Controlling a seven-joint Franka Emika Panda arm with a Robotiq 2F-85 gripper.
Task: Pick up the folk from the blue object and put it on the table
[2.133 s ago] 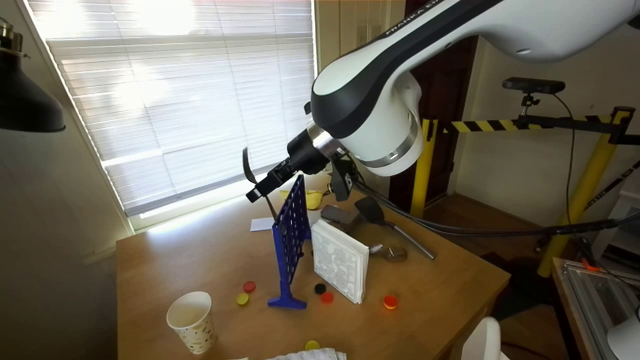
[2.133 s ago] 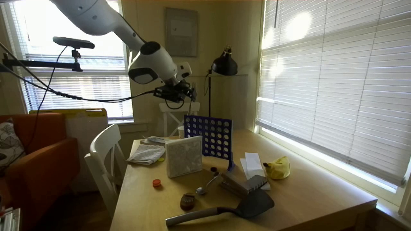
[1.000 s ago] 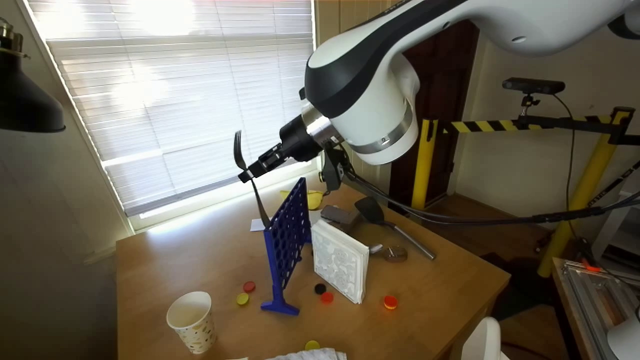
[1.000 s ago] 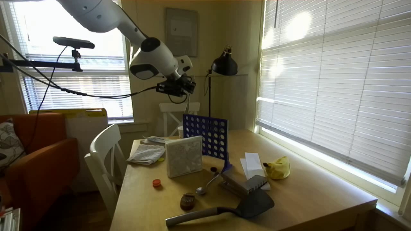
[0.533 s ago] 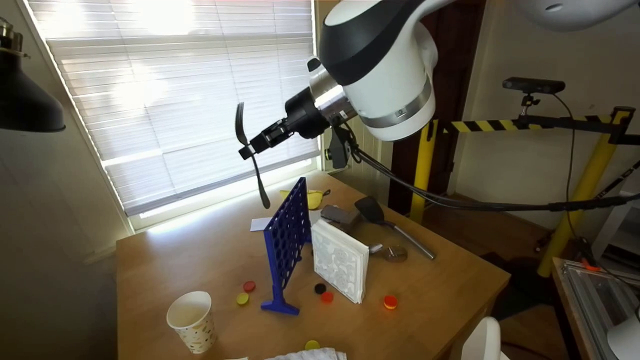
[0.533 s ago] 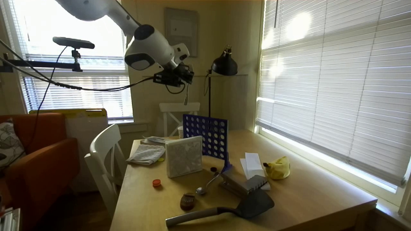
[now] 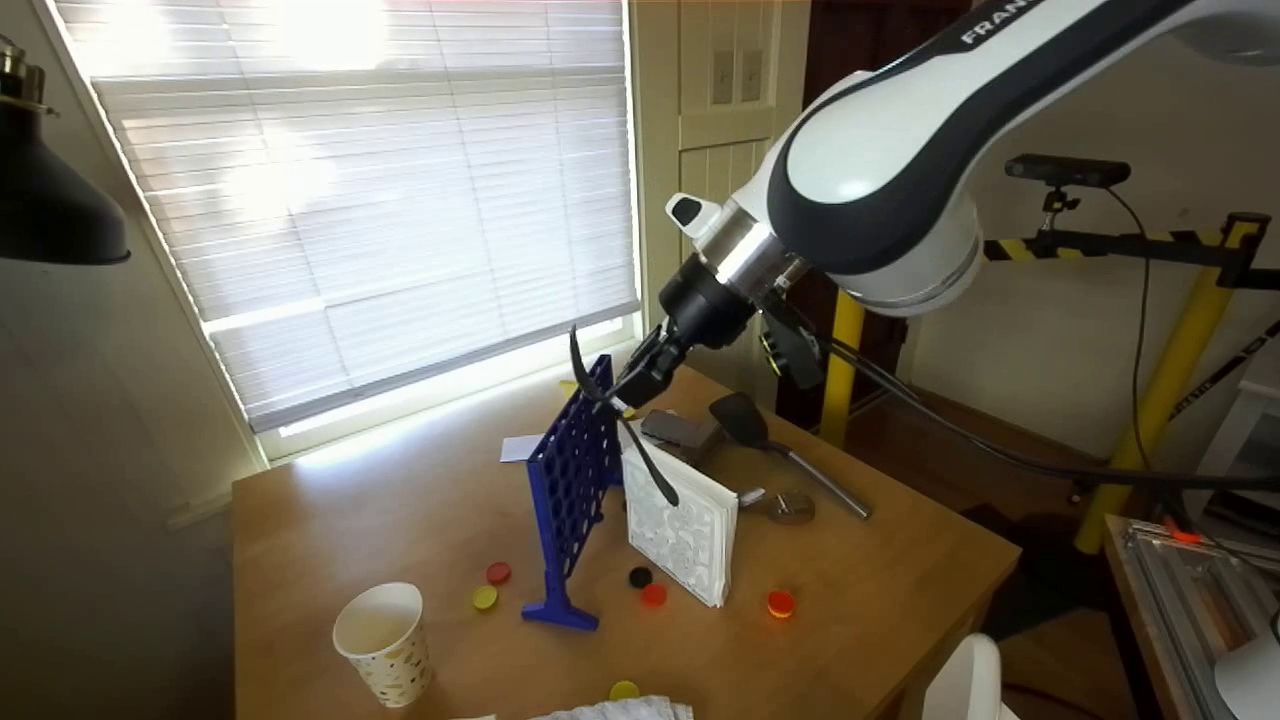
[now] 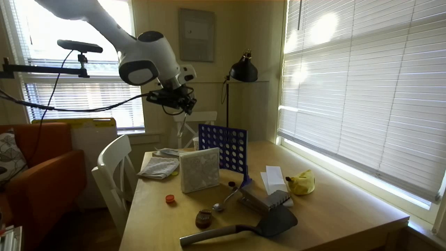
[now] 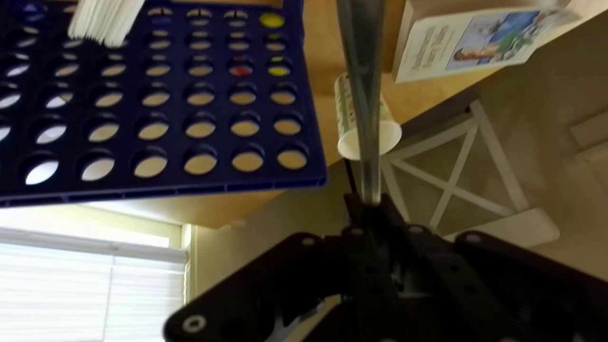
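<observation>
My gripper is clamped on the fork near its middle, holding it tilted in the air, tines up and handle slanting down, apart from the blue Connect Four frame. That frame stands upright on the wooden tabletop, near a white patterned block. Farther from me are a speckled paper cup, a dark-bladed spatula and, beyond the tabletop's edge, a white chair.

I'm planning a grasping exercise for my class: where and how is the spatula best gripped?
Probably the middle of its handle, coming down from above and closing across it: that part is slim, straight and lies along the table, while the blade is far broader.
</observation>
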